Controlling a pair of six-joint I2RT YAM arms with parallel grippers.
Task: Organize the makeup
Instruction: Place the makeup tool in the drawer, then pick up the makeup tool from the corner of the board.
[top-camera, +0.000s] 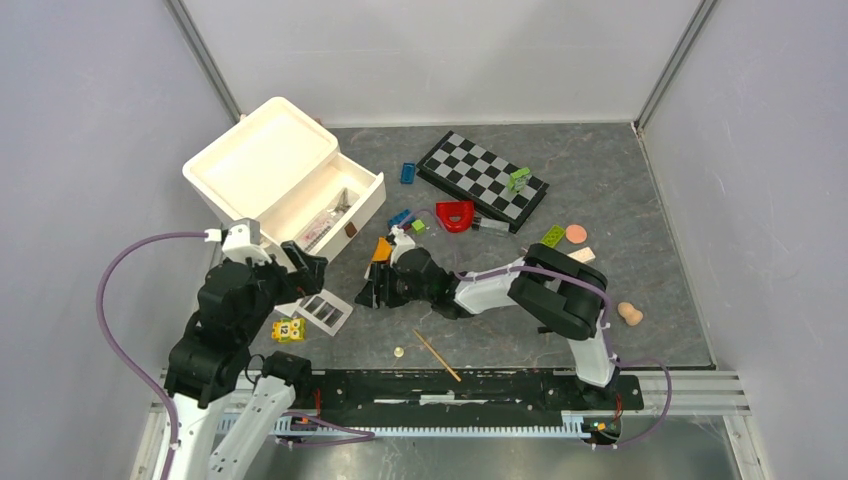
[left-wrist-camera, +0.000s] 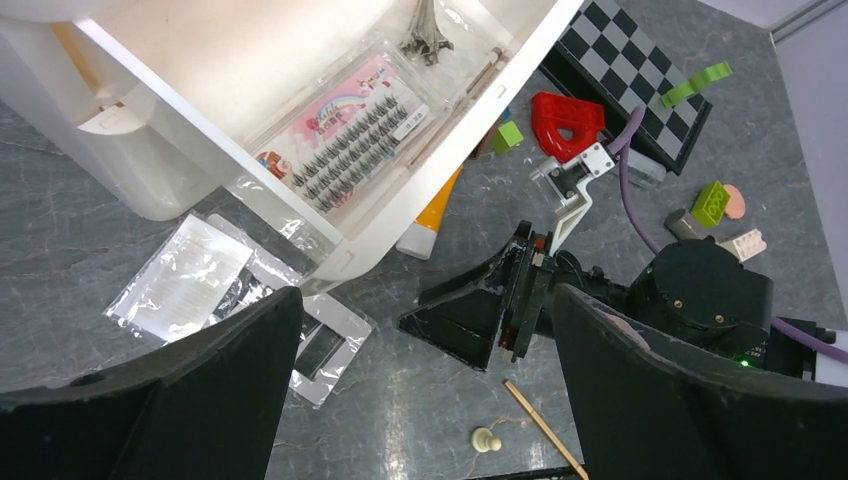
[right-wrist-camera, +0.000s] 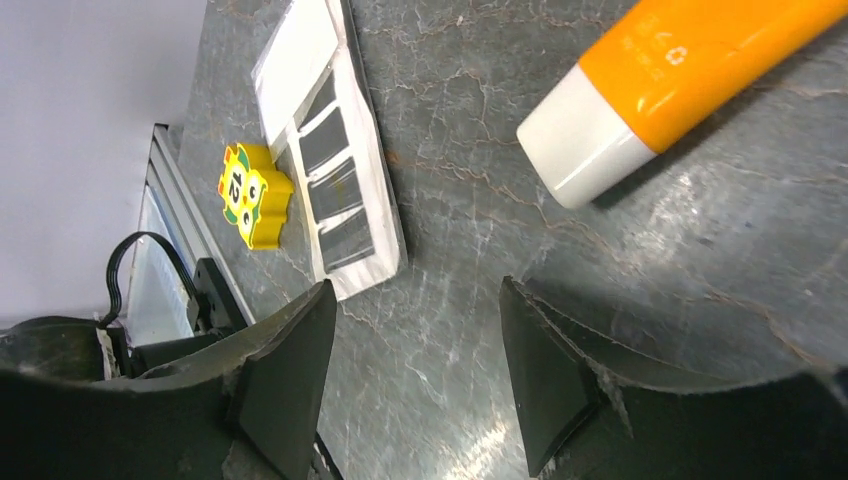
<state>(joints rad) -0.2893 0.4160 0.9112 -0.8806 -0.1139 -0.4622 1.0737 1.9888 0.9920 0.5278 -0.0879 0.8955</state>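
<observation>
A dark grey, marble-veined worktop (top-camera: 620, 190) fills the floor of a small enclosure. Three plain, pale grey matte panels wall it in: a back wall (top-camera: 440, 50), a left wall (top-camera: 90, 120) and a right wall (top-camera: 770, 150). Slim silver metal posts stand in the back corners, left (top-camera: 205, 60) and right (top-camera: 675, 60). A ribbed aluminium rail (top-camera: 720, 385) runs along the near edge. Soft overhead light leaves a pale glare (right-wrist-camera: 480, 450) on the stone-look surface.

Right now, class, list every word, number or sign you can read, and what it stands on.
"12": on the yellow toy block.
Recycling sign: on the orange tube; the marks beside it are too small to read.
Lash pack in the white box: label print too blurred to read.
</observation>
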